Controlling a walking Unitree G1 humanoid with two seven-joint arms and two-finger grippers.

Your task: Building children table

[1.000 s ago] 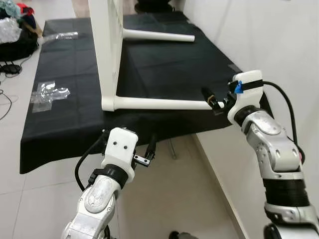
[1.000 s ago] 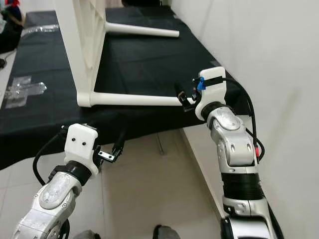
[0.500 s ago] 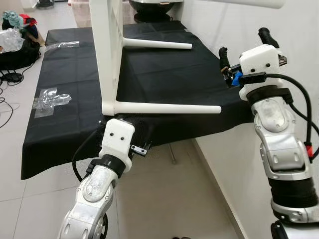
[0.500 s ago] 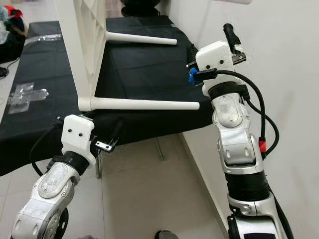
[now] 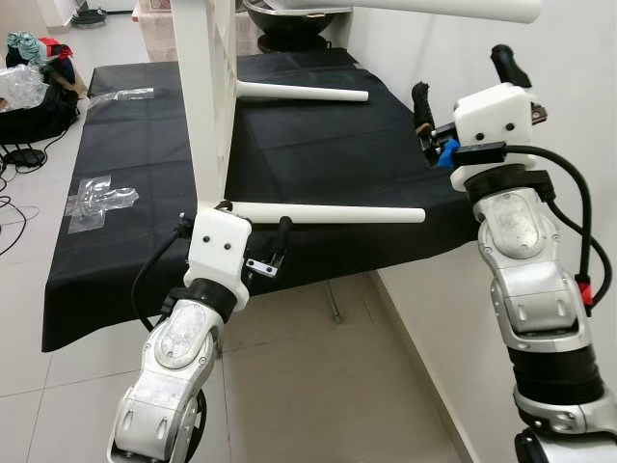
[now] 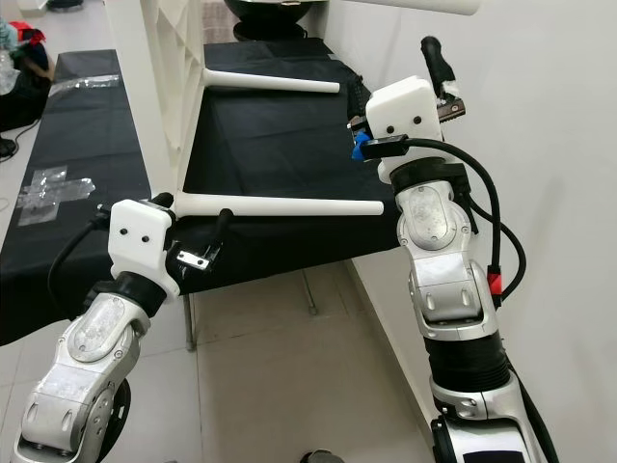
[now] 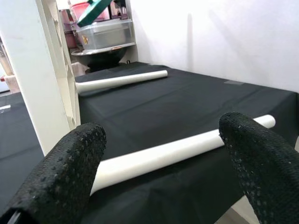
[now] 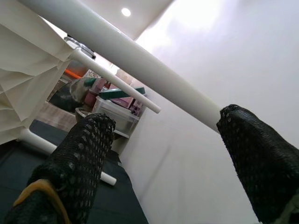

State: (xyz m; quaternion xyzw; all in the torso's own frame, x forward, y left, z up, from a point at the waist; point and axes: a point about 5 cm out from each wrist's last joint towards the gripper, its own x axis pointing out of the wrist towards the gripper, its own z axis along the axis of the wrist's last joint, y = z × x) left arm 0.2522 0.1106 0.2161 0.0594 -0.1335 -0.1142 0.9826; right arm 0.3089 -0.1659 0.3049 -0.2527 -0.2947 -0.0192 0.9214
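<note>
A white children's table (image 5: 204,106) lies on its side on a black cloth (image 5: 318,154). Its near lower leg (image 5: 328,211) runs along the cloth's front edge, another leg (image 5: 304,93) lies farther back, and an upper leg (image 5: 453,6) juts out overhead. My left gripper (image 5: 268,243) is open just in front of the near leg's base, with nothing between its fingers; the leg (image 7: 163,154) shows beyond them. My right gripper (image 5: 465,82) is open and points upward under the upper leg (image 8: 140,60), apart from it.
Strips of clear tape are stuck on the cloth's left side. Bags and clothes (image 5: 34,82) sit on the floor at far left. A white wall (image 5: 578,58) runs close along the right. Storage boxes (image 7: 100,30) stand behind the table. Tiled floor (image 5: 318,386) lies in front.
My right gripper left the near leg's tip, rose and turned to point upward. My left gripper lifted from in front of the cloth's edge to the near leg's base.
</note>
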